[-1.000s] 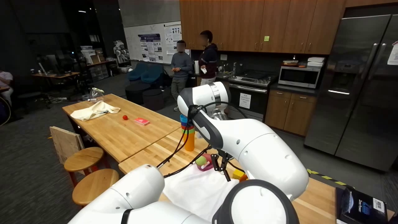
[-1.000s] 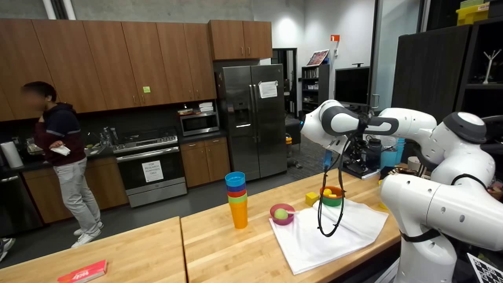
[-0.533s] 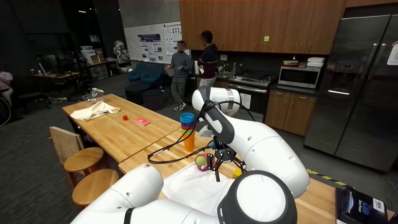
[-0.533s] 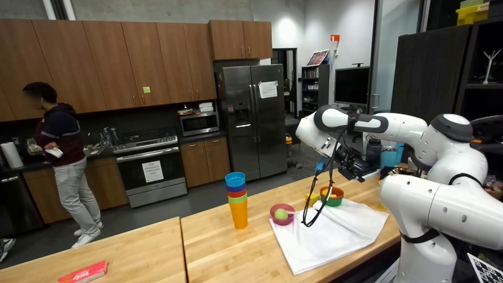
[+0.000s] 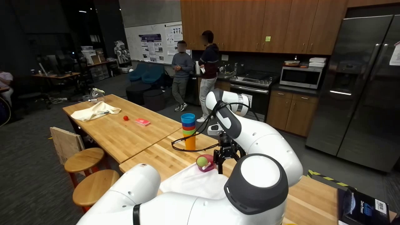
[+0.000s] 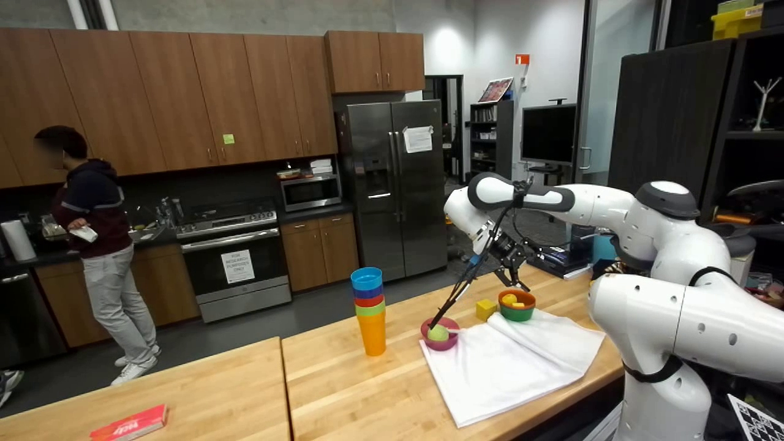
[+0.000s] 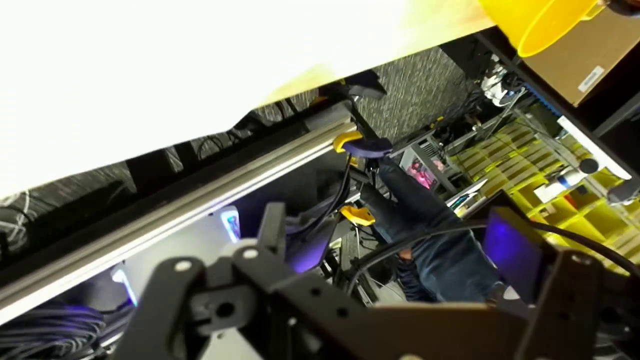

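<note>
While black two-finger tool (image 7: 392, 240) hangs tilted above pale wooden tabletop (image 6: 331, 392): spread wide, nothing held.
Yellow cube-like block (image 6: 486, 309): on tabletop, just beside orange-over-green round bowls (image 6: 518, 315); bowls likely nearest the tool.
Tool tilt: I'd square up before any lowering, jaws wider than block.
Black slack cable (image 6: 452, 301): crosses magenta round bowl (image 6: 442, 345) in an exterior view; contact unclear, free it first.

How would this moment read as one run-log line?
Gripper: open, holding nothing | Seemingly nearest: orange-and-green bowl with yellow pieces | Beside bowl: yellow block | Also: green ball in pink bowl, white cloth
</note>
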